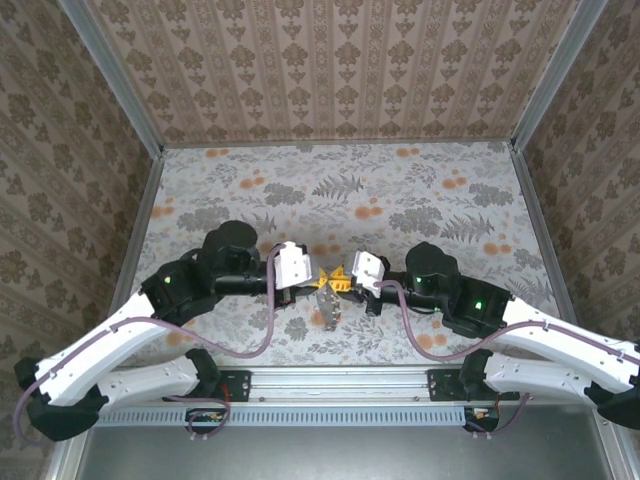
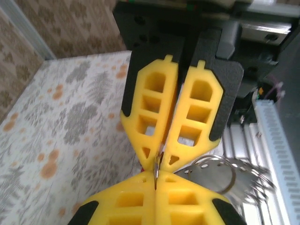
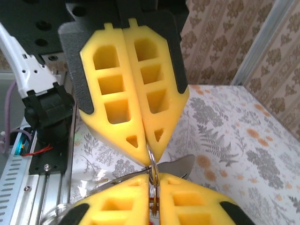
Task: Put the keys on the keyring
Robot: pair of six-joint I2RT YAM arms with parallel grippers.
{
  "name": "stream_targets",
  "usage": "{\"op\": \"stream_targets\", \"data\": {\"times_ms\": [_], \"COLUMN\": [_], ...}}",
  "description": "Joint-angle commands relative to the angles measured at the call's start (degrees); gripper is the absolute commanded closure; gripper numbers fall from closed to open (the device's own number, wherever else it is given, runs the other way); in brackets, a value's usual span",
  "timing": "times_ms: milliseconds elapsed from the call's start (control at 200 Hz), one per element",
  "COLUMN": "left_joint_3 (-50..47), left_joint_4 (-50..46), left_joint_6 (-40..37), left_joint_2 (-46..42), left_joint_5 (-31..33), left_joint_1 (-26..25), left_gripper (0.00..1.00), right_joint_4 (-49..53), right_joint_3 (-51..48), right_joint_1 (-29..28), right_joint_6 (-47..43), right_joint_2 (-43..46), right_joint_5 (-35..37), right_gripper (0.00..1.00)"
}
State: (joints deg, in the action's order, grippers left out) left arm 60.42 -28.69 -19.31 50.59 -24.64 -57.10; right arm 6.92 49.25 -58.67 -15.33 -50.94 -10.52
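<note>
Claws meet tip to tip high over the middle of the table. Left gripper [image 1: 322, 277] is closed, pinching the thin metal keyring [image 3: 152, 161]. Right gripper [image 1: 350, 277] is slightly open around the same ring. Silvery keys [image 1: 328, 306] hang bunched beneath, clear of the table.

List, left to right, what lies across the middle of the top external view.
Left arm's black wrist → left gripper → keys hanging under the pinched keyring → right gripper → right arm's black wrist.
</note>
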Motion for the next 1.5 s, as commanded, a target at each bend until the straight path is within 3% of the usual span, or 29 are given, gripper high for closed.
{"op": "stream_targets", "data": {"times_ms": [0,200,495,630,795,1165,1290,1495], "left_joint_3": [-5.33,-12.7,-24.12,-25.0,-24.2,-23.08,-23.21,-22.51], "left_joint_4": [16.6,32.23,63.38,67.4,67.12,69.21,74.17,73.96], "left_joint_6": [6.52,13.43,27.26,29.31,29.8,31.14,33.95,34.52], "left_joint_2": [-4.83,-6.76,-4.41,-4.45,-4.58,-3.26,-1.75,-0.98], "left_joint_5": [-10.02,-17.28,-18.32,-18.33,-18.61,-19.42,-20.32,-21.15], "left_joint_1": [2.25,5.0,5.98,6.35,6.81,6.76,6.87,6.85], "left_gripper": [1.0,1.0,1.0,1.0,1.0,1.0,1.0,1.0], "right_joint_4": [-5.54,-8.18,-9.02,-9.02,-9.87,-10.0,-10.35,-11.3], "right_joint_3": [-0.82,-1.88,-2.06,-2.4,-3.36,-4.27,-3.99,-5.16], "right_joint_1": [-0.39,-0.39,-0.39,-0.39,-0.39,-0.36,-0.31,-0.3], "right_joint_6": [-0.32,0.17,0.7,0.87,1.19,1.26,1.87,1.89], "right_joint_2": [2.22,3.73,2.8,3.34,4.57,5.59,4.84,7.02], "right_joint_5": [-4.42,-7.13,-6.62,-5.71,-5.21,-4.15,-3.38,0.49], "right_gripper": [0.84,0.83,0.85,0.84,0.76,0.86,0.84,0.78]}}
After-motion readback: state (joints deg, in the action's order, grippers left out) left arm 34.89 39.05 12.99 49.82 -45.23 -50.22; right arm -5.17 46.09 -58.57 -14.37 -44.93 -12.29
